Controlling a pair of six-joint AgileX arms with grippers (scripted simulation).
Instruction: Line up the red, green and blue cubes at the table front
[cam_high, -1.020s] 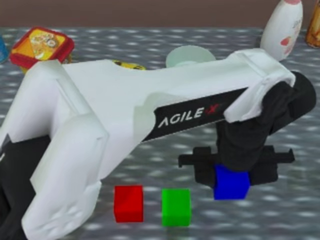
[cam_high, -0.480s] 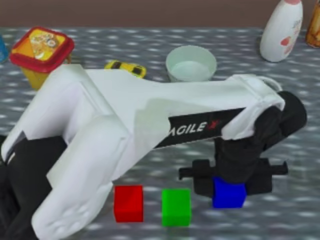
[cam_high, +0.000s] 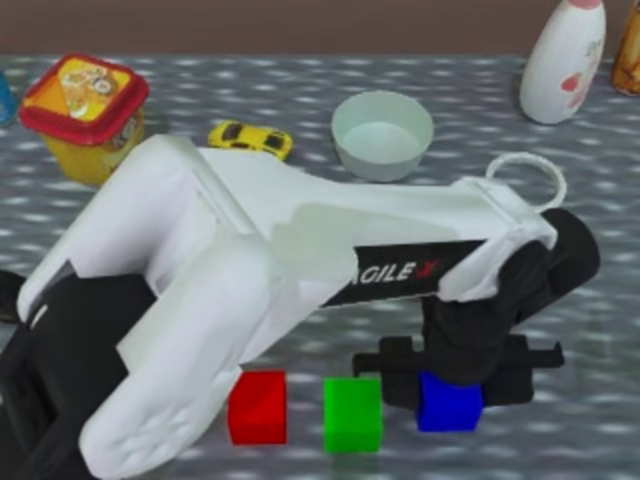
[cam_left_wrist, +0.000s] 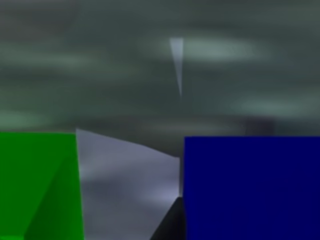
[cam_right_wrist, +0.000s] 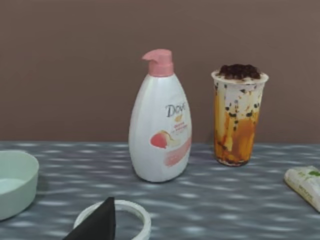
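At the table (cam_high: 600, 400) front, the red cube (cam_high: 257, 406) and the green cube (cam_high: 352, 413) stand side by side. To their right, my left gripper (cam_high: 450, 392) is shut on the blue cube (cam_high: 449, 404), low over the table and roughly level with the other two. In the left wrist view the blue cube (cam_left_wrist: 250, 187) fills the near corner, with a dark fingertip (cam_left_wrist: 170, 227) against its side and the green cube (cam_left_wrist: 37, 185) a gap away. My right arm is outside the top view. Its gripper (cam_right_wrist: 100, 225) shows only as a dark wedge.
Behind the cubes stand a pale bowl (cam_high: 382, 135), a yellow toy car (cam_high: 250, 138) and a red-lidded yellow tub (cam_high: 85, 110). A white ring (cam_high: 527, 180) lies near the left arm's wrist. A pump bottle (cam_high: 563, 60) and a drink cup (cam_right_wrist: 239, 117) stand at the back right.
My left gripper has carried the blue cube down and a little left, toward the table front. The arm has dropped lower, uncovering the bowl and the toy car.
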